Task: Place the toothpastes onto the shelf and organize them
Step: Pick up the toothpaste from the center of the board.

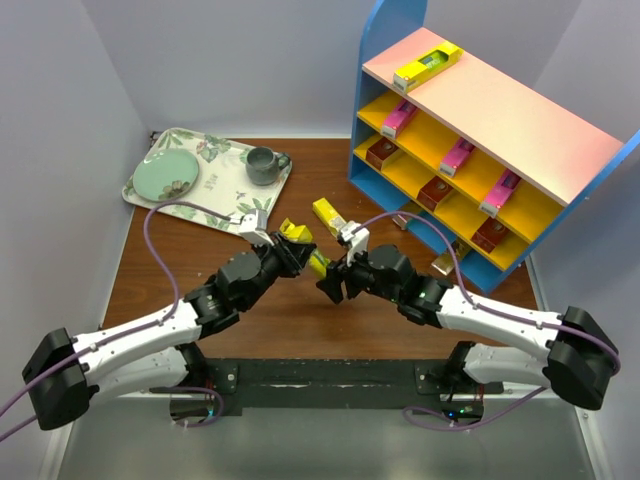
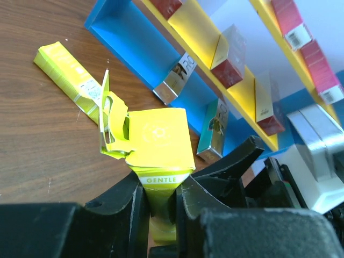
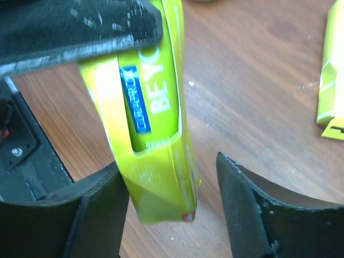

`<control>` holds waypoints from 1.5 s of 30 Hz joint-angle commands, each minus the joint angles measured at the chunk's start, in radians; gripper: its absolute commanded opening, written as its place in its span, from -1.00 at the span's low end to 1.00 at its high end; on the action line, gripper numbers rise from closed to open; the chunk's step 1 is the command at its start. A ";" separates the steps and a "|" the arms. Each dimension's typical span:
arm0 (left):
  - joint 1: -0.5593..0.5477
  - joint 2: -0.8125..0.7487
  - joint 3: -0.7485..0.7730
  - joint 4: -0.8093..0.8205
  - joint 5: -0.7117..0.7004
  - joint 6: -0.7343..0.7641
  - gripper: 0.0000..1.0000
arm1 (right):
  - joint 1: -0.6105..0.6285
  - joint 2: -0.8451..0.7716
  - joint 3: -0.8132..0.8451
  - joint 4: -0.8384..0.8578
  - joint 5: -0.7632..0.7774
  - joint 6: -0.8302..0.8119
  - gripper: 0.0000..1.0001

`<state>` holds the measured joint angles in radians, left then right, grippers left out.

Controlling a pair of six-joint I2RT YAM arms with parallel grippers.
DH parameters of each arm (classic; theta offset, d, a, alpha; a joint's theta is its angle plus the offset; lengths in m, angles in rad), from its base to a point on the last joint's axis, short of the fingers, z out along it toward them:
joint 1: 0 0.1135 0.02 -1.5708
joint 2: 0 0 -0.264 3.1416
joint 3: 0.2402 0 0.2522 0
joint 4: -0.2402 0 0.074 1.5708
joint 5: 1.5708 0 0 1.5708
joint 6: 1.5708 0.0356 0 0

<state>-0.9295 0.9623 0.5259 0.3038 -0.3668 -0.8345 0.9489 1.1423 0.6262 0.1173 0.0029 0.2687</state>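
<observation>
The left gripper [image 2: 161, 188] is shut tight on a yellow carton [image 2: 161, 145]. Its 2 black fingers pinch the box just below a band that reads "GENTLE". The carton's far end is torn open, with flaps curling out. It hangs above the middle of the table [image 1: 300, 322].

The right gripper [image 3: 169, 169] meets it from 3 o'clock. Its jaws stand partly open around the other end of the same carton. One finger lies against the box and the other stands apart from it with bare wood showing between, so it has no clamp on anything.

A second yellow carton [image 1: 328, 212] lies flat on the table just beyond the 2 grippers, toward 12 o'clock.

The shelf [image 1: 500, 110] stands at 2 o'clock, with blue sides and a pale pink top board. 1 yellow box [image 1: 427, 62] lies on that top board. On the orange boards below sit 3 pink cartons [image 1: 458, 155] in the upper row and 3 dark red cartons [image 1: 435, 190] in the row beneath. In the bottom bay a teal carton [image 2: 215, 129] and a silvery carton [image 2: 177, 78] lie flat, spaced apart.

At 10 o'clock a floral tray [image 1: 215, 165] carries a pale green plate [image 1: 165, 178] and a grey mug [image 1: 263, 165], well apart from the cartons.
</observation>
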 commanded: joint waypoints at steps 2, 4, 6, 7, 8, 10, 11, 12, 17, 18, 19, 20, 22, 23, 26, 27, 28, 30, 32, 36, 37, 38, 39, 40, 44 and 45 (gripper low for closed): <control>0.020 -0.048 0.013 -0.003 -0.057 -0.084 -0.94 | 0.002 -0.099 -0.086 0.189 0.003 -0.019 0.44; 0.027 -0.059 0.014 -0.009 -0.046 -0.107 -0.94 | 0.002 -0.141 -0.129 0.223 0.005 -0.036 0.46; 0.041 -0.068 0.022 -0.025 -0.034 -0.126 -0.94 | 0.002 -0.174 -0.175 0.277 0.000 -0.055 0.47; 0.047 -0.068 0.026 -0.034 -0.031 -0.146 -0.94 | 0.004 -0.182 -0.189 0.295 -0.001 -0.063 0.47; 0.058 -0.069 0.031 -0.041 -0.027 -0.156 -0.94 | 0.004 -0.193 -0.204 0.336 -0.001 -0.071 0.48; 0.069 -0.073 0.042 -0.064 -0.020 -0.198 -0.93 | 0.004 -0.211 -0.253 0.413 -0.001 -0.097 0.49; 0.081 -0.073 0.043 -0.068 -0.014 -0.212 -0.94 | 0.004 -0.214 -0.267 0.435 -0.029 -0.106 0.50; 0.086 -0.074 0.045 -0.069 0.002 -0.224 -0.95 | 0.004 -0.214 -0.289 0.455 -0.032 -0.126 0.50; 0.118 -0.062 0.049 -0.071 0.066 -0.302 -0.95 | 0.011 -0.201 -0.322 0.577 -0.030 -0.178 0.53; 0.121 -0.059 0.049 -0.069 0.072 -0.311 -0.95 | 0.011 -0.194 -0.318 0.587 -0.030 -0.196 0.53; 0.126 -0.059 0.048 -0.065 0.077 -0.333 -0.95 | 0.011 -0.187 -0.312 0.594 -0.032 -0.203 0.53; 0.127 -0.059 0.045 -0.058 0.083 -0.342 -0.95 | 0.013 -0.168 -0.307 0.602 -0.032 -0.207 0.53; 0.130 -0.057 0.042 -0.037 0.092 -0.357 -0.95 | 0.014 -0.151 -0.303 0.649 -0.030 -0.210 0.52; 0.132 -0.054 0.045 -0.034 0.104 -0.362 -0.95 | 0.013 -0.136 -0.299 0.659 -0.030 -0.215 0.50; 0.132 -0.042 0.051 -0.025 0.129 -0.374 -0.95 | 0.013 -0.098 -0.270 0.657 -0.034 -0.238 0.44; 0.133 -0.040 0.052 -0.017 0.134 -0.382 -0.95 | 0.014 -0.090 -0.258 0.657 -0.037 -0.241 0.39; 0.133 -0.040 0.051 -0.014 0.135 -0.383 -0.95 | 0.013 -0.084 -0.255 0.668 -0.041 -0.243 0.36; 0.133 -0.043 0.052 -0.014 0.135 -0.385 -0.95 | 0.013 -0.073 -0.250 0.685 -0.047 -0.243 0.23; 0.135 -0.043 0.051 -0.015 0.135 -0.385 -0.95 | 0.013 -0.073 -0.240 0.688 -0.060 -0.240 0.12; 0.135 -0.045 0.051 -0.018 0.134 -0.382 -0.85 | 0.014 -0.088 -0.223 0.657 -0.086 -0.237 -0.21; 0.138 -0.046 0.051 -0.020 0.134 -0.379 -0.78 | 0.014 -0.104 -0.221 0.642 -0.087 -0.237 -0.32; 0.139 -0.048 0.054 -0.022 0.134 -0.376 -0.68 | 0.013 -0.116 -0.218 0.631 -0.087 -0.237 -0.40; 0.139 -0.048 0.057 -0.025 0.132 -0.362 -0.45 | 0.013 -0.127 -0.214 0.598 -0.086 -0.238 -0.46; 0.143 -0.050 0.062 -0.029 0.132 -0.354 -0.33 | 0.014 -0.148 -0.209 0.576 -0.084 -0.241 -0.58; 0.152 -0.056 0.132 -0.096 0.114 -0.282 0.17 | 0.013 -0.193 -0.148 0.449 -0.083 -0.253 -0.68; 0.155 -0.056 0.150 -0.106 0.112 -0.241 0.35 | 0.013 -0.196 -0.129 0.377 -0.075 -0.256 -0.70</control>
<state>-0.7906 0.9237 0.5678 0.2104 -0.2367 -1.1679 0.9569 0.9928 0.3851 0.6006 -0.0551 0.0402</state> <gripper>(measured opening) 0.547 0.410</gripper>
